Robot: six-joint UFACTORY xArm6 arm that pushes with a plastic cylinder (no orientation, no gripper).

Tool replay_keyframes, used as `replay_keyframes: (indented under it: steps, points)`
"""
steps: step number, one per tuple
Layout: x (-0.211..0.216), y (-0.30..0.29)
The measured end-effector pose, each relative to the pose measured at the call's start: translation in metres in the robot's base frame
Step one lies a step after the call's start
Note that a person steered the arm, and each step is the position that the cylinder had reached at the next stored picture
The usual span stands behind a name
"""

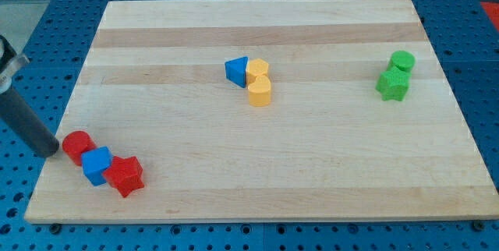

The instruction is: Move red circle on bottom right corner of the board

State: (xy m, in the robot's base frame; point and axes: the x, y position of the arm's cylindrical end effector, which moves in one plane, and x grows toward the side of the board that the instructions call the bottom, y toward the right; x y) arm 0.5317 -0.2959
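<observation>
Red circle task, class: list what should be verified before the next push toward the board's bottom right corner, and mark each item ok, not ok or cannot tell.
1. My tip beside the red circle, on its left: ok.
2. Tip touching the circle: cannot tell.
3. Rightward path free: not ok; the blue cube and red star crowd its lower right.
4. Bottom right corner of the board unoccupied: ok.
5. Circle already at goal: not ok.
</observation>
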Motion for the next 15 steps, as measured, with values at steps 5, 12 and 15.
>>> replay_keyframes:
  steps: [5, 12, 15]
  points:
    - [-0.020, 0.095]
    - [-0.013, 0.318]
    - [-0.009, 0.338]
